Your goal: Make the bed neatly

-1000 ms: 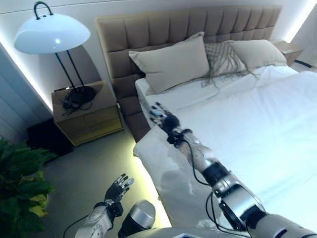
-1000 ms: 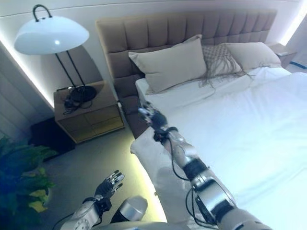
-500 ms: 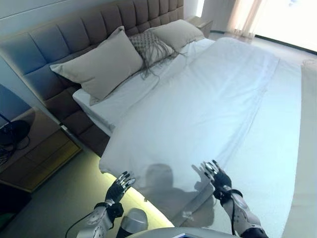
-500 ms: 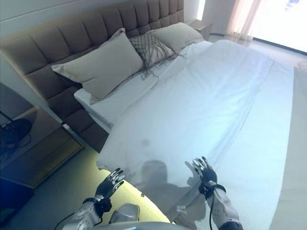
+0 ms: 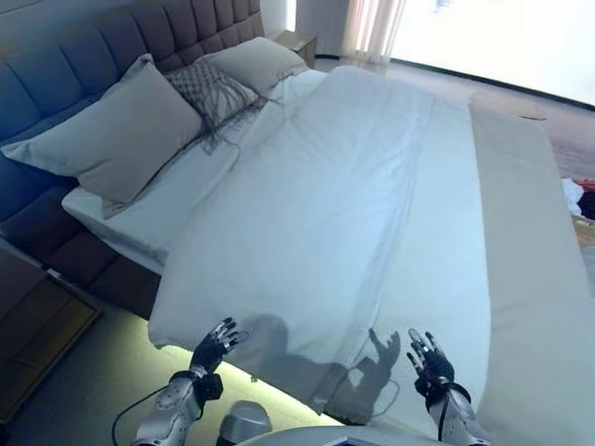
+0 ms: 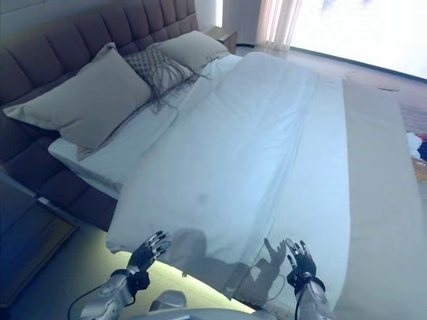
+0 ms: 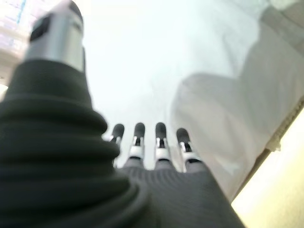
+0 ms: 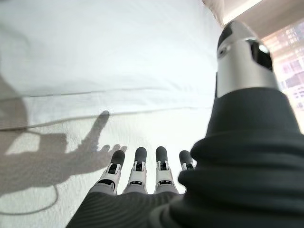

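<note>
A white duvet (image 5: 353,195) lies spread over the bed, smooth, its near edge hanging over the bed's side. Two beige pillows (image 5: 107,135) (image 5: 251,63) and a grey fringed cushion (image 5: 206,91) lean on the tufted headboard (image 5: 84,56). A beige runner (image 5: 525,242) crosses the foot end. My left hand (image 5: 212,348) hovers open at the duvet's near corner, fingers straight, holding nothing. My right hand (image 5: 429,364) hovers open above the near edge, fingers spread, also empty. In the right wrist view the fingers (image 8: 137,168) point at the white cloth (image 8: 95,57).
A wooden bedside table (image 5: 33,325) stands at the left by the headboard. Another nightstand (image 5: 297,42) sits at the far side. A lit strip glows on the floor (image 5: 139,372) under the bed's edge. Bright window and curtains (image 5: 372,23) lie beyond.
The camera has swung right, toward the foot of the bed. My right arm drew back from the duvet's upper corner and now hovers low at the near edge. Left hand stays open.
</note>
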### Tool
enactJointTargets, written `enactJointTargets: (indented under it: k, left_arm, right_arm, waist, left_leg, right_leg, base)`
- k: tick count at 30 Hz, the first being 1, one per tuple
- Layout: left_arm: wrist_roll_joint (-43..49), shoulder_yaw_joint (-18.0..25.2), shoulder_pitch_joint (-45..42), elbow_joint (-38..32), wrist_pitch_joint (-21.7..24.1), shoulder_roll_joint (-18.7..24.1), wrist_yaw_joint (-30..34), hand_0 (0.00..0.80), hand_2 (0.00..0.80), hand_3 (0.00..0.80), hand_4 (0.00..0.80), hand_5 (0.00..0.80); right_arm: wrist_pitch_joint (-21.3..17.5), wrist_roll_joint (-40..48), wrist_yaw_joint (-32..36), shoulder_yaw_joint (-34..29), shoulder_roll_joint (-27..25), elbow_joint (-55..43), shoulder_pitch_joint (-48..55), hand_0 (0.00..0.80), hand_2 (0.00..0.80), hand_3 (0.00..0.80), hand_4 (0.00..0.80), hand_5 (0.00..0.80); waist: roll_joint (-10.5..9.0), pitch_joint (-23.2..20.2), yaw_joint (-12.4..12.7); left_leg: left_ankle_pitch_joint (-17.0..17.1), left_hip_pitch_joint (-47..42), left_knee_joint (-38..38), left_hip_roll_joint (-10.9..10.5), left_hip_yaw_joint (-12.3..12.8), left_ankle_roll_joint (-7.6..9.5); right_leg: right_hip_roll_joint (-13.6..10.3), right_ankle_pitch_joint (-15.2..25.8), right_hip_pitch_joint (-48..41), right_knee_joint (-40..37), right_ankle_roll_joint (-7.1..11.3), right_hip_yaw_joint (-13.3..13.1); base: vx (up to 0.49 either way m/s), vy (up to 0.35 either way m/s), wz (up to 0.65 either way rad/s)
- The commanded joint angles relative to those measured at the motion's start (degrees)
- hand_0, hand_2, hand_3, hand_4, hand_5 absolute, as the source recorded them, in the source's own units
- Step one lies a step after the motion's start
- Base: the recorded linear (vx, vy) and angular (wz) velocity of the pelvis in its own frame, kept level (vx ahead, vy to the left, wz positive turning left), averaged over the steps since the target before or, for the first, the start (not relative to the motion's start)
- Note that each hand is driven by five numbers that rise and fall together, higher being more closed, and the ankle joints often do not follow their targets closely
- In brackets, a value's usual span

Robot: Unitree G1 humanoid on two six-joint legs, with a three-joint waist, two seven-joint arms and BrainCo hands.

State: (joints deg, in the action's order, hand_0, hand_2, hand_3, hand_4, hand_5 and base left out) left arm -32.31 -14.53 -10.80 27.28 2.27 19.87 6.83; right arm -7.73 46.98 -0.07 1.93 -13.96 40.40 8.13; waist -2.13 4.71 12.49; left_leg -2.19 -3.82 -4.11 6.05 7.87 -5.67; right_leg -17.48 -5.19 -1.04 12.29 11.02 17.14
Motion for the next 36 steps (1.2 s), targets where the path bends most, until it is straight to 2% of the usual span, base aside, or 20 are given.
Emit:
enactJointTargets:
  k: [1, 4, 8, 20, 24, 27, 30, 32, 36]
  left_arm:
    - [-1.0, 2.2, 2.1, -2.6, 1.7, -0.7, 2.1, 0.000, 0.000, 0.000, 0.000, 0.000]
    - [-1.5, 2.3, 2.3, -3.4, 2.0, -1.8, 1.7, 0.000, 0.000, 0.000, 0.000, 0.000]
    - [-2.5, 2.2, 3.7, -3.8, 2.6, -2.1, 0.3, 0.000, 0.000, 0.000, 0.000, 0.000]
    - [-2.6, 4.1, 3.5, -4.2, 3.1, -2.9, 0.1, 0.000, 0.000, 0.000, 0.000, 0.000]
    - [-3.0, 4.7, 3.0, -4.1, 3.4, -3.1, -0.2, 0.000, 0.000, 0.000, 0.000, 0.000]
    - [-2.9, 5.3, 2.8, -4.7, 3.2, -2.9, 0.4, 0.000, 0.000, 0.000, 0.000, 0.000]
    - [-2.7, 5.3, 2.4, -4.9, 3.4, -3.0, 1.2, 0.000, 0.000, 0.000, 0.000, 0.000]
    - [-3.8, 5.2, 2.6, -4.9, 3.8, -2.8, 1.1, 0.000, 0.000, 0.000, 0.000, 0.000]
    - [-4.1, 5.6, 3.1, -5.7, 3.8, -2.0, 0.2, 0.000, 0.000, 0.000, 0.000, 0.000]
  right_arm:
    - [-2.7, 1.2, 0.5, -0.8, 0.1, -3.7, -3.4, 0.000, 0.000, 0.000, 0.000, 0.000]
    - [-2.0, 0.9, -0.1, 0.2, -0.2, -4.6, -3.6, 0.000, 0.000, 0.000, 0.000, 0.000]
    - [-1.7, 0.7, 0.0, 2.1, -0.6, -5.5, -4.4, 0.000, 0.000, 0.000, 0.000, 0.000]
    - [-0.2, 0.6, -1.4, 5.6, -0.1, -7.7, -6.1, 0.000, 0.000, 0.000, 0.000, 0.000]
    - [-0.3, 0.5, -1.2, 6.2, 0.1, -7.4, -6.2, 0.000, 0.000, 0.000, 0.000, 0.000]
    - [-0.4, -0.2, -1.7, 6.3, 0.1, -7.9, -6.1, 0.000, 0.000, 0.000, 0.000, 0.000]
    - [-1.1, -0.1, -2.4, 6.4, 0.1, -8.2, -5.9, 0.000, 0.000, 0.000, 0.000, 0.000]
    - [-1.0, 0.3, -2.2, 6.2, 0.3, -8.4, -5.7, 0.000, 0.000, 0.000, 0.000, 0.000]
    - [-0.9, -0.7, -1.6, 5.8, 0.7, -7.7, -5.3, 0.000, 0.000, 0.000, 0.000, 0.000]
  waist:
    - [-1.16, 0.2, 0.4]
    - [-0.79, 0.0, -0.1]
    - [-0.33, 0.7, -0.6]
    - [0.19, 0.9, -0.9]
    - [0.06, 0.9, -0.6]
    - [-0.18, 1.2, -0.5]
    - [0.04, 1.1, -0.3]
    - [0.54, 0.5, -0.8]
    - [0.84, -0.1, -1.3]
  left_leg:
    - [1.4, 0.2, -0.3, -3.2, -1.1, 4.04]
    - [2.4, 0.7, -0.3, -2.0, -0.1, 2.71]
    - [2.9, 1.8, -1.9, -1.3, 0.7, 1.80]
    - [4.0, 2.6, -2.7, -1.4, 0.7, 1.29]
    - [3.6, 2.2, -3.1, -2.1, 0.4, 1.75]
    - [2.7, 2.7, -6.1, -3.2, 0.1, 2.31]
    - [2.3, 1.9, -4.8, -3.8, -0.2, 3.13]
    - [2.8, 0.5, -2.3, -4.4, -0.1, 3.98]
    - [3.1, -0.8, 0.7, -5.9, -1.6, 5.58]
  right_leg:
    - [6.2, 9.4, -4.2, -9.4, -2.51, 2.5]
    - [6.9, 8.8, -4.5, -9.9, -3.29, 3.6]
    - [7.2, 8.1, -4.4, -9.1, -4.04, 4.6]
    - [8.3, 7.8, -4.9, -9.4, -5.37, 5.1]
    - [8.3, 7.7, -5.6, -9.6, -5.52, 5.0]
    - [7.6, 7.6, -5.5, -8.9, -5.61, 4.6]
    - [7.0, 7.6, -5.8, -8.1, -5.34, 4.6]
    - [6.6, 7.3, -6.2, -7.6, -4.78, 4.3]
    - [5.3, 8.4, -4.5, -5.0, -3.24, 2.8]
  base:
    - [-0.104, -0.144, -0.06]
    - [-0.122, -0.094, -0.04]
    - [-0.098, -0.049, -0.03]
    - [-0.016, -0.009, -0.02]
    - [0.000, 0.000, 0.00]
    - [-0.016, 0.053, -0.08]
    - [-0.009, 0.138, -0.03]
    - [0.011, 0.202, -0.02]
    - [0.022, 0.176, -0.05]
